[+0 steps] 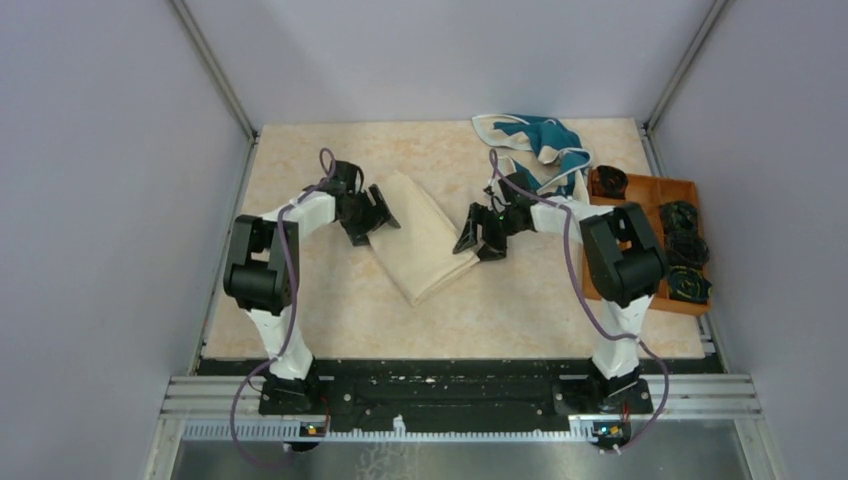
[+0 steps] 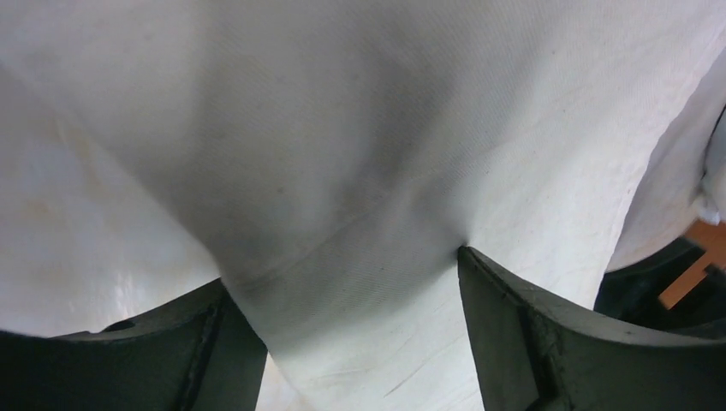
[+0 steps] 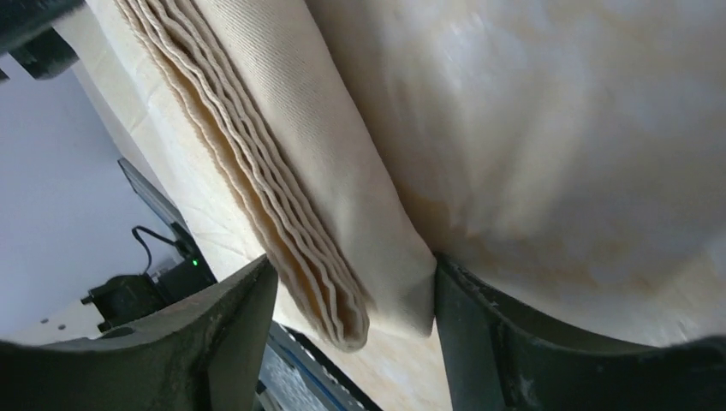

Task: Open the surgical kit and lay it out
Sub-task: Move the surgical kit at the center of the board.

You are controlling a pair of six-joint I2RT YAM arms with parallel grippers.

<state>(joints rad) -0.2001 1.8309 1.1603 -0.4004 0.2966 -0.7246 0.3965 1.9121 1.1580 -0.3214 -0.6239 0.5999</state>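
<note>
The folded beige cloth wrap (image 1: 415, 240) lies closed at mid-bench, with the left jaws spread astride its left edge and the right jaws spread around its many-layered right corner, neither yet pinching. If the right jaws close on the whole stack rather than one layer, the bundle may drag and spill whatever is hidden inside. The pale marbled bench (image 1: 520, 300) looks smooth, walled by plain lilac-grey panels (image 1: 100, 150).

Plain beige is being shown by the cloth wrap (image 1: 420, 240), mottled cream marbling by the counter (image 1: 480, 310), teal-and-white patches by the fabric (image 1: 540, 140), and orange-brown by the compartment tray (image 1: 645, 188).
</note>
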